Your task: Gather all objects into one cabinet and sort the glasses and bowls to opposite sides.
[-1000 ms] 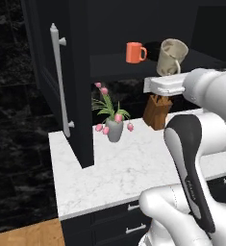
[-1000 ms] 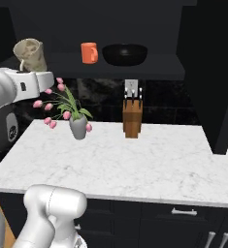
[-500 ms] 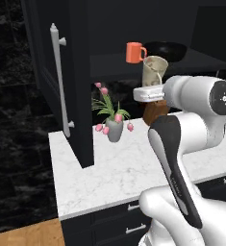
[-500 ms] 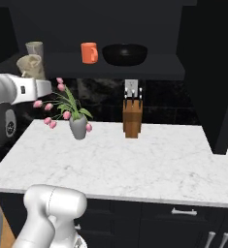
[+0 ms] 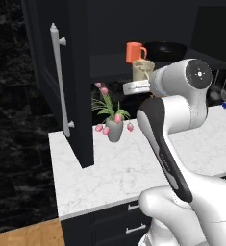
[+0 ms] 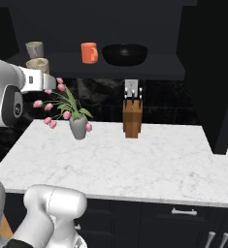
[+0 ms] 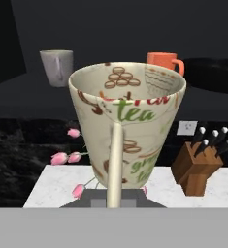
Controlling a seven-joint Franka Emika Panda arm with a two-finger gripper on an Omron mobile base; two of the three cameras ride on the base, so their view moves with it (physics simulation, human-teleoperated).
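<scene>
Above the tulip vase (image 6: 78, 127), the gripper (image 7: 114, 206) grasps the cream cup (image 7: 128, 128) upright. Its fingertips are at the cup's handle. On the shelf behind, the black bowl (image 7: 211, 72) is cut off at the right.

Both base cams sit behind the arm, left and right, angled down; both cover the white marble counter (image 5: 109, 168) (image 6: 135, 155). Hand cam: level, close on the cream printed cup (image 7: 127, 126).

Glossy white rounded arm (image 5: 174, 103), dark joint bands (black seams), grey end cap
</scene>
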